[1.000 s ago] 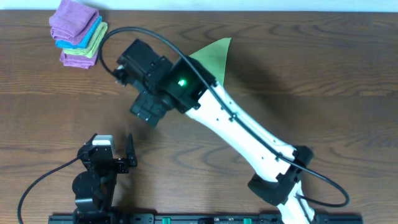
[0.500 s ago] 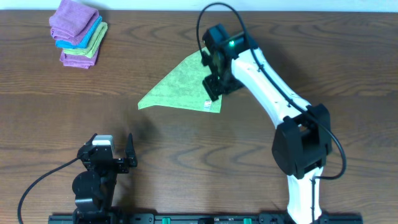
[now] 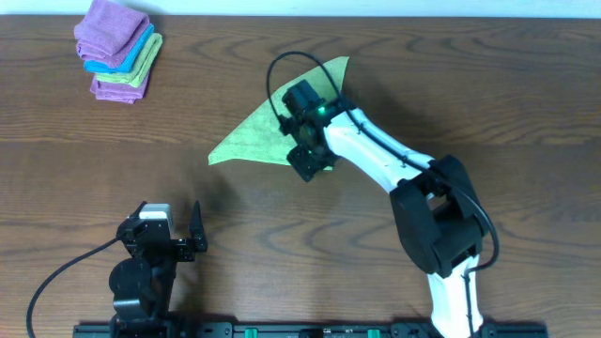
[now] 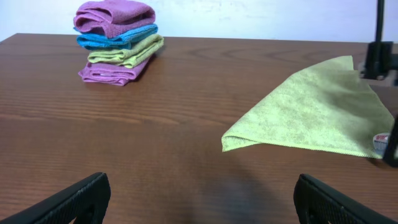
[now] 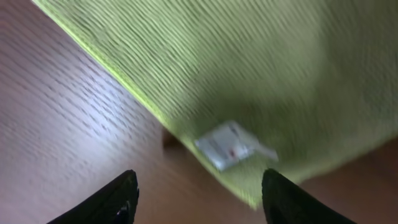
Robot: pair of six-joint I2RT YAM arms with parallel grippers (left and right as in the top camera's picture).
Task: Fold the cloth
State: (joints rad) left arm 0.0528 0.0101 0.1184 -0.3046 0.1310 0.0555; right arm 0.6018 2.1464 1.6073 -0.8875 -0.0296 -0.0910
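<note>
The lime-green cloth (image 3: pixel 272 117) lies on the table folded into a triangle, one tip at the left and one at the far right. It also shows in the left wrist view (image 4: pixel 317 112) and fills the right wrist view (image 5: pixel 249 74), where its white label (image 5: pixel 227 144) shows near the fold corner. My right gripper (image 3: pixel 307 161) is open and empty, just above the cloth's near corner (image 5: pixel 196 199). My left gripper (image 3: pixel 192 235) is open and empty near the table's front left (image 4: pixel 199 202), well apart from the cloth.
A stack of folded cloths (image 3: pixel 117 49), purple, blue and green, sits at the far left corner; it also shows in the left wrist view (image 4: pixel 118 40). The right arm (image 3: pixel 376 160) reaches across the middle of the table.
My right arm swept from the left side to the right, passing above the cloth, which already lay there, then moved back left over the cloth's near corner. The left arm has not moved.
</note>
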